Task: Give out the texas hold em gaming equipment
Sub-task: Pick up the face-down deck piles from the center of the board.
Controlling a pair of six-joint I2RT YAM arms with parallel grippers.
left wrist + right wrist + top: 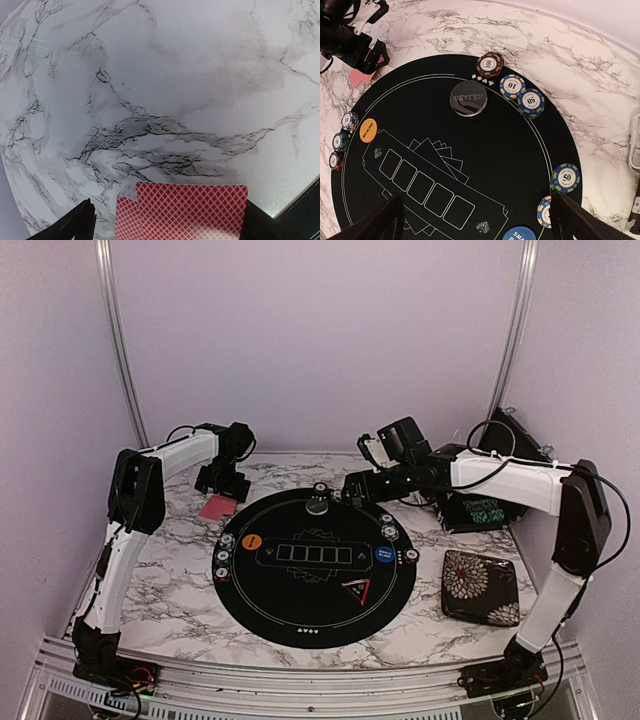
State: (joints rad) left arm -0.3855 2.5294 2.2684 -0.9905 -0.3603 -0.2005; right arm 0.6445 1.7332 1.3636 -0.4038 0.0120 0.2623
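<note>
One chip (565, 177) reads 50, the orange button (368, 130) BIG BLIND

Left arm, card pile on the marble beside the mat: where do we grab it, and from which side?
Probably straight down from above, closing on the two opposite edges of the cards that face the left gripper's open jaws. They lie flat on the marble table, slightly fanned, so there is no upright face to pinch. In the wrist view the pile just fits between the jaws.

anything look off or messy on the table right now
Only the red-backed cards: they lie on the marble table beside the black mat, not squared up, with one poking out askew underneath.
</note>
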